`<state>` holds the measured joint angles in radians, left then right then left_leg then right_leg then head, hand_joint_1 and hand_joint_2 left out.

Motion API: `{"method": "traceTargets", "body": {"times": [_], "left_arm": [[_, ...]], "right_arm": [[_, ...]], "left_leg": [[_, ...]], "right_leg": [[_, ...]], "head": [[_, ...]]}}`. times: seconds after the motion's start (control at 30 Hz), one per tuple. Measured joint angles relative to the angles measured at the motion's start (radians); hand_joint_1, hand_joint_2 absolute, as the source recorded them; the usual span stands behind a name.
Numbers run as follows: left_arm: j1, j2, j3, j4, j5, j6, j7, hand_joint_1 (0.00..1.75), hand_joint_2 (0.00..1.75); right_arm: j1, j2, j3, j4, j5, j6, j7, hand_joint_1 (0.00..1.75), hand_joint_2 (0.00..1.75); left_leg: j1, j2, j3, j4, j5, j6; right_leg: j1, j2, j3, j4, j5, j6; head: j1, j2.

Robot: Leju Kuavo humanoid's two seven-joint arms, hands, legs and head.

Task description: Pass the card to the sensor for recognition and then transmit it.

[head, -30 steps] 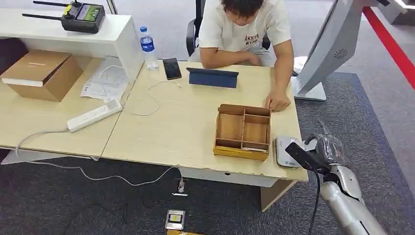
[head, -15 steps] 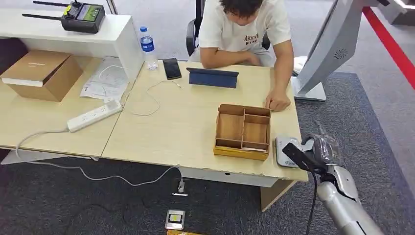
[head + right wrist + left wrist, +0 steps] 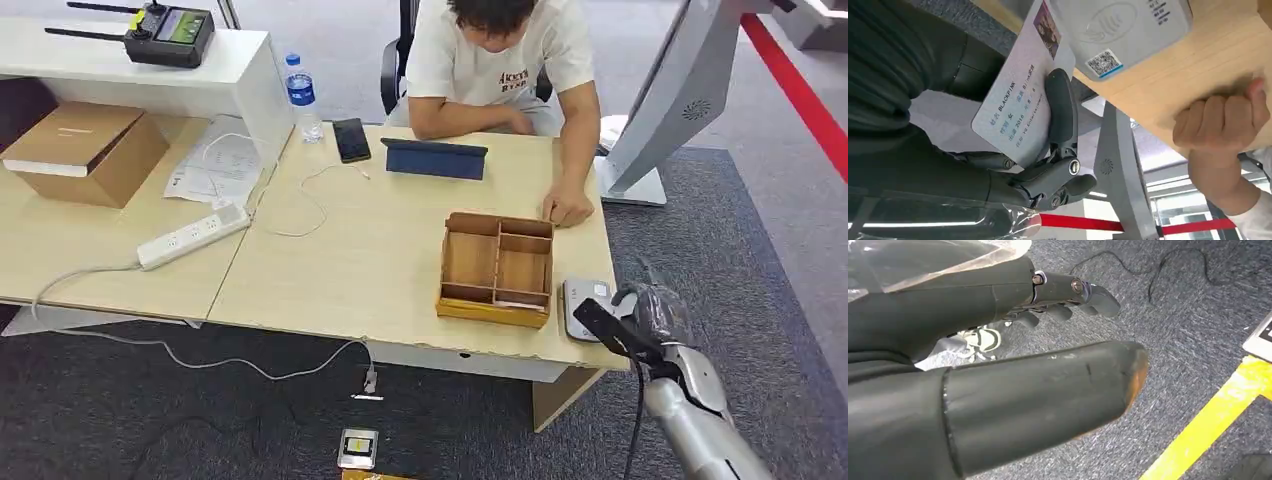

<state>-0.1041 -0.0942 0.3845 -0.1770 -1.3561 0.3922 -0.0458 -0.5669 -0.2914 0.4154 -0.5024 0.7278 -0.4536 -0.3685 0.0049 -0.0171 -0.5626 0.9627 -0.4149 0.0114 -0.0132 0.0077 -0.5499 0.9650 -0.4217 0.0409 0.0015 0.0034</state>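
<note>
The table (image 3: 360, 260) is taking the middle of the head view, and a person (image 3: 500, 60) is sitting at its far side, with one fist (image 3: 568, 210) resting on the top just beyond the tray (image 3: 497, 268); a white stand (image 3: 670, 100) is rising at the right, off the table's end; on the left part a cardboard box (image 3: 85, 150) and a power strip (image 3: 193, 236) are lying, and near the person a dark tablet (image 3: 435, 159), a phone (image 3: 351, 139) and a bottle (image 3: 302, 97) are standing apart from each other. The wooden tray is lying near the front right corner, and the sensor (image 3: 585, 305), a flat white reader, is lying just beside it at the table's edge. The right hand (image 3: 655, 320) is grasping the card (image 3: 610, 328); in the right wrist view the card (image 3: 1020, 95) is sitting between the thumb and a dark finger (image 3: 1062, 112), its end being just by the sensor (image 3: 1120, 30), but I cannot tell if they are touching. The left hand (image 3: 1013, 365) is hanging over the grey carpet, holding nothing, its fingers (image 3: 1083, 295) stretched apart.
</note>
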Motion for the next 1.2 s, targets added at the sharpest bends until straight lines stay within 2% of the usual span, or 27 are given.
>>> {"method": "traceTargets", "body": {"times": [1.2], "left_arm": [[0.0,-0.007,-0.017,0.0,0.002,0.0,0.002,0.0,0.0]], "right_arm": [[0.02,0.023,-0.009,0.005,0.013,-0.007,-0.006,1.75,1.75]], "left_leg": [[0.0,0.0,0.0,0.0,0.0,0.0]], "right_leg": [[0.0,0.0,0.0,0.0,0.0,0.0]], "head": [[0.0,0.0]]}}
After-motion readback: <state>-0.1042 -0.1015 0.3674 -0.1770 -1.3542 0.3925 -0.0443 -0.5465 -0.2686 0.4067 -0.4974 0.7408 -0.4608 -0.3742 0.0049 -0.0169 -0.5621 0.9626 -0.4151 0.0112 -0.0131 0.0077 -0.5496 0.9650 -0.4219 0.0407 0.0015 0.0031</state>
